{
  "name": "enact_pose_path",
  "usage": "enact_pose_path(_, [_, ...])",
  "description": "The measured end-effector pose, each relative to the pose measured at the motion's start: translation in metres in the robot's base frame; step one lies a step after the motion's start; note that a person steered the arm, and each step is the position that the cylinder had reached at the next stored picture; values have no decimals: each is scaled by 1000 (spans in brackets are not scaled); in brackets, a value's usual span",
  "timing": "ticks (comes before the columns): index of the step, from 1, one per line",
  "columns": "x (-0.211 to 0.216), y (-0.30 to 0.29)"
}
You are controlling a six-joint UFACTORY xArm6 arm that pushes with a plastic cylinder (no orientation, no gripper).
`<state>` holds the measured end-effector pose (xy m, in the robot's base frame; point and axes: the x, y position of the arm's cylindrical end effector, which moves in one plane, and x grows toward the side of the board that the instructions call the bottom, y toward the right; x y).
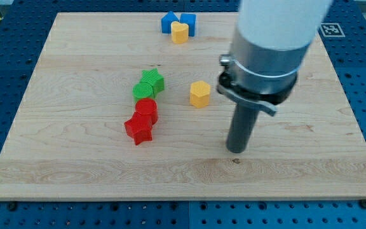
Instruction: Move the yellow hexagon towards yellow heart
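The yellow hexagon [200, 93] lies near the middle of the wooden board [75, 165]. The yellow heart [180, 32] sits at the view's top, touching a blue block on its left [168, 22] and a blue block on its right [188, 23]. My tip [236, 151] rests on the board to the lower right of the yellow hexagon, apart from it. The arm's body hides the board's upper right part.
A green star [151, 81] and another green block [142, 91] lie left of the hexagon. Below them a red block [147, 109] touches a red star [138, 129]. Blue perforated table surrounds the board.
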<state>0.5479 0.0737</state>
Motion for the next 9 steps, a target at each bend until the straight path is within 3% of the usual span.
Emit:
enact_pose_path(7, [-26, -30])
enact_pose_path(9, [-108, -39])
